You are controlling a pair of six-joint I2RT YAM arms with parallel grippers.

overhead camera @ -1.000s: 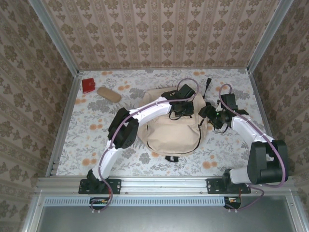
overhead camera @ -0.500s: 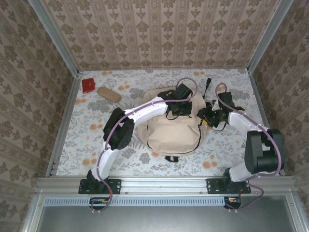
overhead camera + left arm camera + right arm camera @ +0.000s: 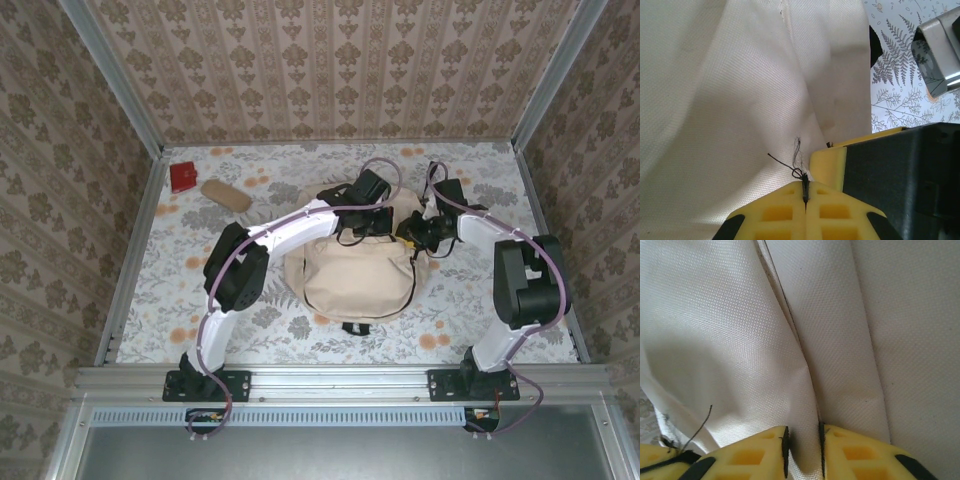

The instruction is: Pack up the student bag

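Top external, student bag [image 3: 355, 280]: beige, slumped mid surface [image 3: 190, 270], right between the 2 arms.
Left tool [image 3: 805, 189]: clenched tight, the bag's black thread caught in it.
Right tool [image 3: 803, 442]: pinching a fold of bag fabric.
Far left: small red item [image 3: 183, 177], tan case [image 3: 226, 195].

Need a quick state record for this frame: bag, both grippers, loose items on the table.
student bag: beige, lying mid-scene, both grippers at its far end
left gripper: shut, dark thread caught between its tips
right gripper: closed on a fold of bag fabric
red item: far left corner, clear of the arms
tan case: next to red item, apart from bag
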